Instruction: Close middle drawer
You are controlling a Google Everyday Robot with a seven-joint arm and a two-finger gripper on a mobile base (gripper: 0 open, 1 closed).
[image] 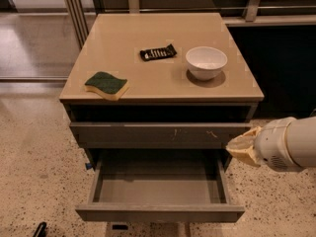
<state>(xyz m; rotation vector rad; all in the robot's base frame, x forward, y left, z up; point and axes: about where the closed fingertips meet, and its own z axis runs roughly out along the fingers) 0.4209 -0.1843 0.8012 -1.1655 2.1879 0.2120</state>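
Note:
The middle drawer [159, 213] is pulled far out of the cabinet, and its empty grey box interior faces up. Its plain flat front is near the bottom of the camera view. Above it sits the grey drawer front with pale scratch marks [148, 135], pushed in. My gripper [240, 150], tan-tipped on a white wrist, hangs at the right of the cabinet. It is level with the gap between the scratched front and the open drawer's right side wall, and points left. It holds nothing that I can see.
On the tan cabinet top [158, 31] lie a green and yellow sponge [106, 85], a black snack packet [158, 53] and a white bowl [206, 62]. Speckled floor surrounds the cabinet. Metal rails and a dark panel stand behind and to the right.

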